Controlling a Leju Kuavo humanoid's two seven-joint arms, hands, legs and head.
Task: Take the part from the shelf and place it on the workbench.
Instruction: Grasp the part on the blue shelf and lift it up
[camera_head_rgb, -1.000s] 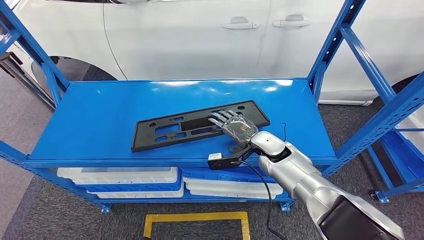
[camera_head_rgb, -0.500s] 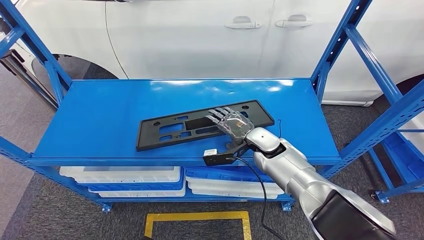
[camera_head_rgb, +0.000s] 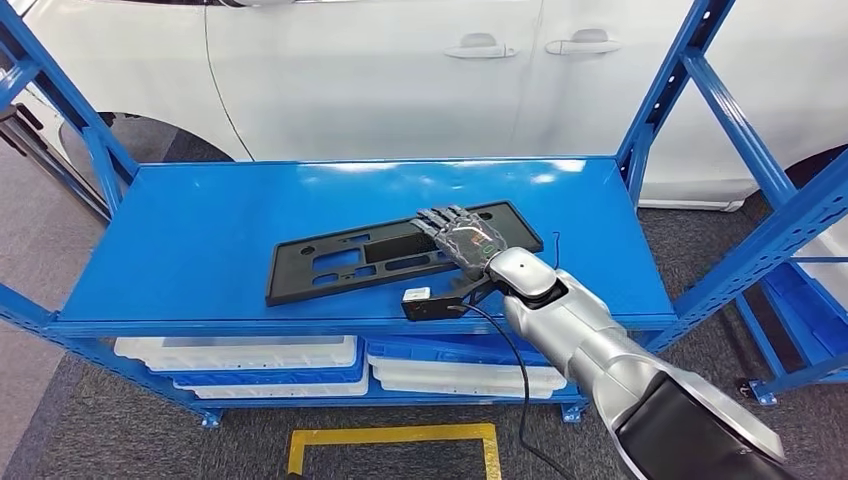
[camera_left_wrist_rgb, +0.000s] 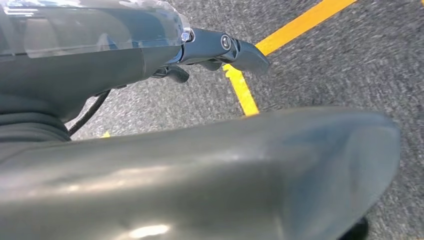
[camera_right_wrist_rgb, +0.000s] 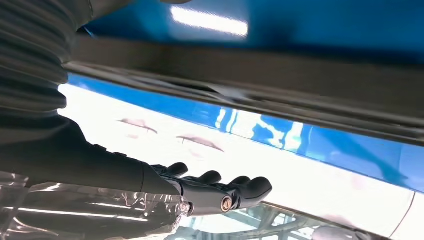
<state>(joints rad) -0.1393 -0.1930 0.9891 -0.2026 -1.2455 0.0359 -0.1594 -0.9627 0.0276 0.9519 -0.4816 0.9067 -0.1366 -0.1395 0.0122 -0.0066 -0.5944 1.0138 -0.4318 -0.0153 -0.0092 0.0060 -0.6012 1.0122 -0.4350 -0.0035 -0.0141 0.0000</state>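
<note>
1. The black plastic part, a long flat panel with rectangular cut-outs and small holes, is lying on the top deck of the blue steel shelf, slightly skewed, with its far end toward the right rear of the deck.
2. The right hand is reaching in from the lower right on its silver arm and is hovering over the right end of the part, fingers extended forward and held close together above the panel's upper surface.
3. The thumb is not visible in the head view, but the hand is open and is not gripping the panel.
4. In the right wrist view, the dark fingers are extending nearly straight, side by side; the picture is blurred and the part's surface cannot be distinguished there.
5. A small black camera module with a cable is projecting from the right wrist, just over the front edge of the shelf.
6. The left hand is hanging above grey carpet marked with yellow tape; its fingers are holding nothing, and how far they are spread cannot be determined.
7. White trays are sitting on the lower level of the shelf.
8. A white car is standing behind the shelf.
</note>
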